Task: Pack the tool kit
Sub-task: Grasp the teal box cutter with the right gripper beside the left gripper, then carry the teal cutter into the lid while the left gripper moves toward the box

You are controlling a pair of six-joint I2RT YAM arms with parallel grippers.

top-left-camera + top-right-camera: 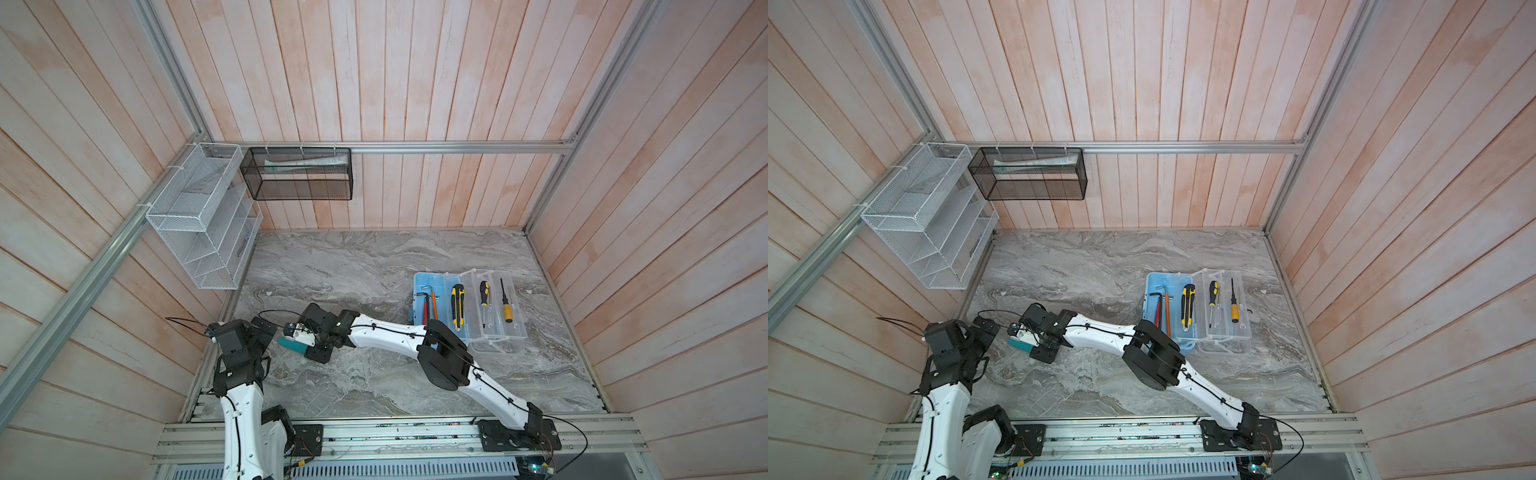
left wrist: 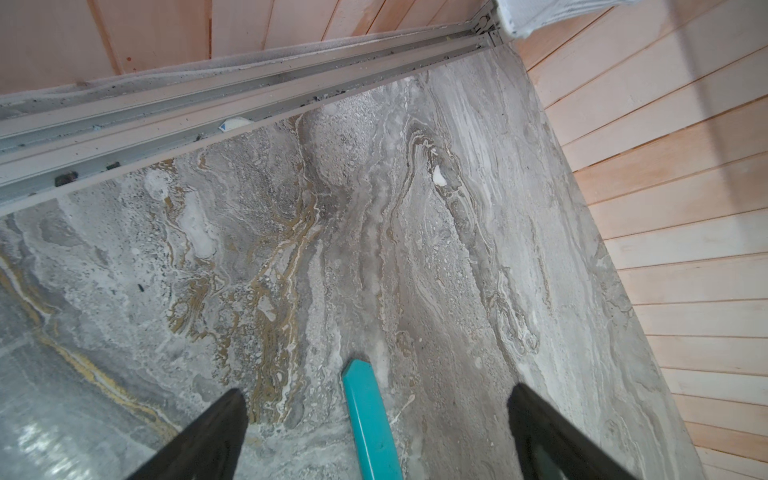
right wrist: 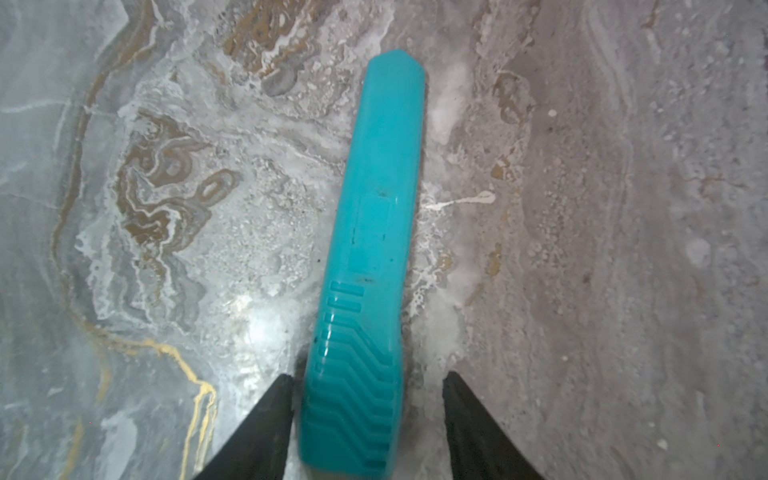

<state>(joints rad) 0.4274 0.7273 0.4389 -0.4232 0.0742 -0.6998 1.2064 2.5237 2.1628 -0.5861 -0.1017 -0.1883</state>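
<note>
The tool kit [image 1: 428, 286] [image 1: 1156, 284] lies open at the right of the marble table, its clear trays [image 1: 494, 307] fanned out. In it are a yellow-and-black utility knife [image 1: 457, 305], two screwdrivers and a hex key. A teal tool handle [image 1: 291, 345] [image 1: 1019, 344] [image 3: 374, 232] lies flat on the table at the left. My right gripper [image 1: 303, 343] [image 3: 368, 376] reaches across and straddles its ribbed end, open, with a gap on one side. My left gripper [image 1: 270, 336] [image 2: 377, 390] is wide open facing it, with the teal handle's tip [image 2: 368, 419] on the table below its fingers, untouched.
A white wire mesh rack [image 1: 199, 220] hangs on the left wall and a black mesh basket [image 1: 299, 174] on the back rail. Wooden walls close in three sides. An aluminium rail [image 2: 249, 95] runs along the table's left edge, near the left gripper.
</note>
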